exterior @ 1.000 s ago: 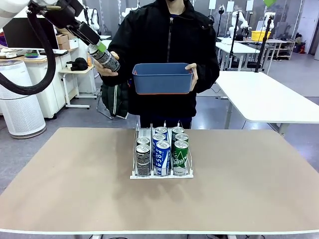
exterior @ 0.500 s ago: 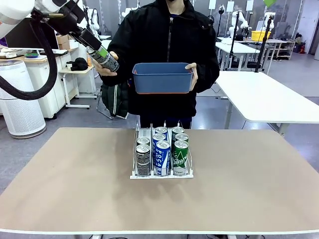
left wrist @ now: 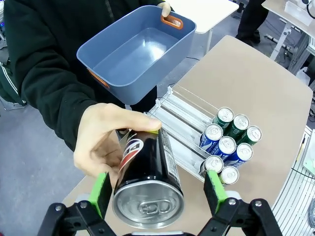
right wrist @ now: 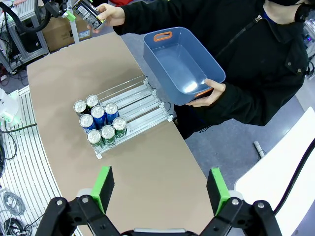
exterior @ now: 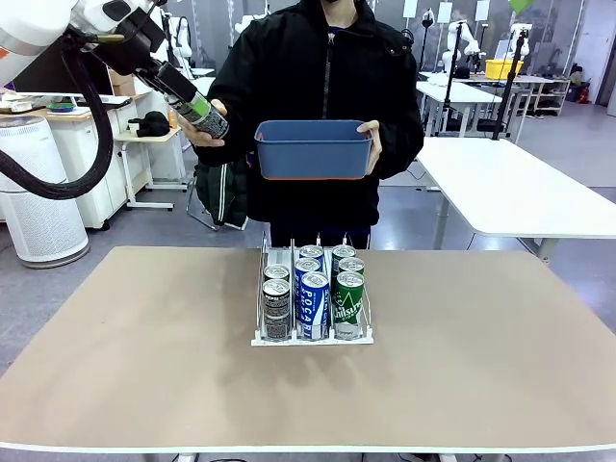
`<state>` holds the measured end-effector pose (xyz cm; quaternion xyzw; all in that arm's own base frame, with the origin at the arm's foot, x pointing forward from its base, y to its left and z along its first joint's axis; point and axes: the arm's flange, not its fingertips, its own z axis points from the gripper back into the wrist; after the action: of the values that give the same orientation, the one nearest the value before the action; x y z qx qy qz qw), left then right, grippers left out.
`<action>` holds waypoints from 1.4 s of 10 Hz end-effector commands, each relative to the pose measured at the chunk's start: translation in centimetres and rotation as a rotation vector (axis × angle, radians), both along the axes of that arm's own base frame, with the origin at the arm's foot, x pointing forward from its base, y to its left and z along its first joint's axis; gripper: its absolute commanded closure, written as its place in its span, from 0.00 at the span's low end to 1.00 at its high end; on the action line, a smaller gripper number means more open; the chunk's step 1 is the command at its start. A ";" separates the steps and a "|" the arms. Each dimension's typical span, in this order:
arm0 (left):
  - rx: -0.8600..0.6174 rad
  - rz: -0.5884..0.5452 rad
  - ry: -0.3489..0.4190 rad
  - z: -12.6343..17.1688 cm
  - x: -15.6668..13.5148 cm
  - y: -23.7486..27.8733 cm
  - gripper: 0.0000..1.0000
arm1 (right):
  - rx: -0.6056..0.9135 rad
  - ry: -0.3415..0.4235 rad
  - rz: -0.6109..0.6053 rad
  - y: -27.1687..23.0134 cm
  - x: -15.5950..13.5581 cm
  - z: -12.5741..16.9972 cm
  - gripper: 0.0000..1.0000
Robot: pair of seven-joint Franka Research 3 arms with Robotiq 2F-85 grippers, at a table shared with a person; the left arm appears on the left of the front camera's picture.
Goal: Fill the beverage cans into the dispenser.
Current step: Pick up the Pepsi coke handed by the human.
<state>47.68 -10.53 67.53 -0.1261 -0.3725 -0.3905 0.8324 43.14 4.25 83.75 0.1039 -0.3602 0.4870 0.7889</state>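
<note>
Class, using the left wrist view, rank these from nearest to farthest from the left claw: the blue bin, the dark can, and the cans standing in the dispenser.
1. Dark can: between the open pads of the left claw, also held by the person's hand.
2. Cans in the dispenser: on the table, to the right.
3. Blue bin: held up at the top.

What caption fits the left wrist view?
Open left gripper straddles a dark can offered by a person's hand.
</note>
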 end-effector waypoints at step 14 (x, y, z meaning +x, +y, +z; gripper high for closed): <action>0.016 0.037 -0.009 0.1 -0.1 -0.1 0.94 | 0.002 -0.002 0.002 0.1 0.0 0.0 0.00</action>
<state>47.63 -10.62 67.71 -0.1216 -0.3743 -0.3911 0.8319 43.15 4.25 83.75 0.1039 -0.3602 0.4870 0.7889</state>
